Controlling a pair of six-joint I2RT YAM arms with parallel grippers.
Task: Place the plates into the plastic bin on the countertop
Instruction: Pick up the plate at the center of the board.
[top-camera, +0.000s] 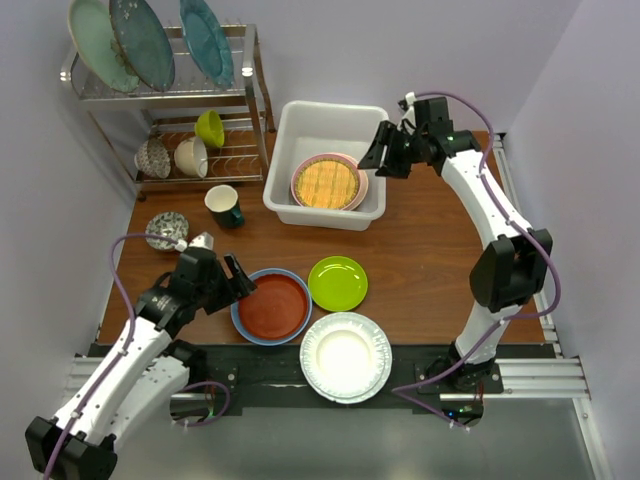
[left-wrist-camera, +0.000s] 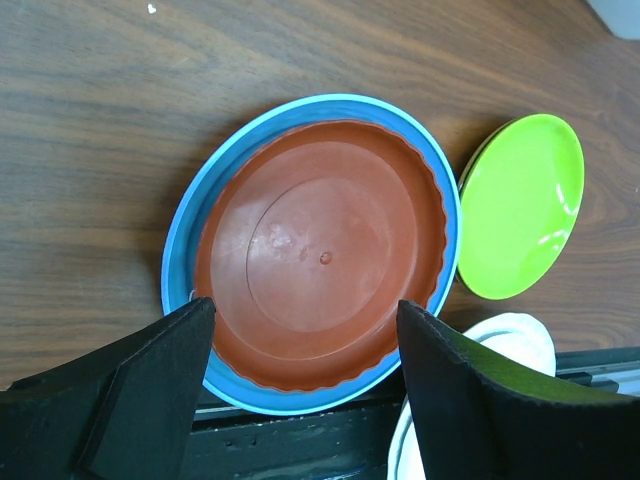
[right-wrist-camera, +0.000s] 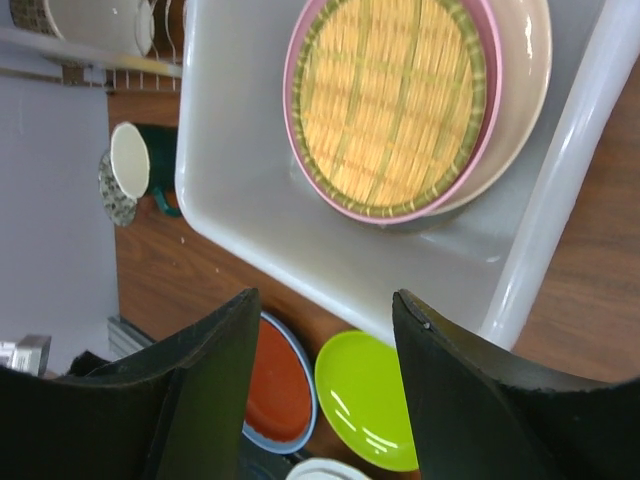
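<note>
Wood-grain surface (top-camera: 430, 250) carries the rust red plate (top-camera: 273, 305), stacked on the blue plate (top-camera: 240, 318), just right of your left hand (top-camera: 238, 280), the nearer one, open and empty. Your right hand (top-camera: 380, 155), also open, hovers at the plastic bin (top-camera: 330, 115), well apart.

Gold plate (top-camera: 326, 181) in plastic bin (top-camera: 300, 120), other plates (top-camera: 337, 283) flat on countertop (top-camera: 430, 260)

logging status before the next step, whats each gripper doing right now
left gripper: open, empty, above the rust red plate
right gripper: open, empty, at the edge of the plastic bin
</note>
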